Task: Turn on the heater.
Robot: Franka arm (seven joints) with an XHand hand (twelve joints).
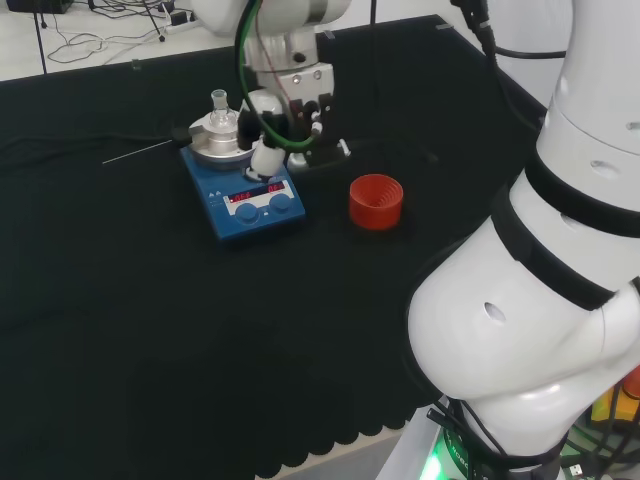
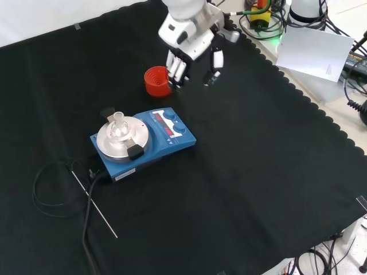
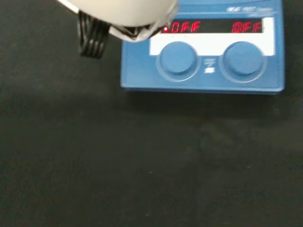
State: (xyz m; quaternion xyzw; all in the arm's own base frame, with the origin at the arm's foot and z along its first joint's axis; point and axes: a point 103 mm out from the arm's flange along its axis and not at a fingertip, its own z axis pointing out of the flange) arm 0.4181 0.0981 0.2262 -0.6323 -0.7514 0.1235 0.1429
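Note:
The heater (image 1: 243, 195) is a blue box with a round silver plate, and a small glass flask (image 1: 219, 115) stands on the plate. Its front panel carries two blue knobs (image 3: 177, 60) (image 3: 243, 60) under lit red displays. In the front view the heater (image 2: 144, 141) lies at centre left. The hand (image 2: 192, 51) hangs in the air just beyond the knob side, apart from the heater. Its fingers (image 2: 175, 70) point down, relaxed and holding nothing. In the head view the hand (image 1: 290, 110) shows over the heater's right rear corner. A blurred white part of the hand (image 3: 123, 12) appears in the wrist view.
A red ribbed ring stand (image 1: 375, 201) sits on the cloth to the heater's right in the head view, close by the fingers in the front view (image 2: 155, 81). A black cable (image 2: 51, 189) and a thin metal rod (image 2: 94, 206) lie beyond the heater's plate end.

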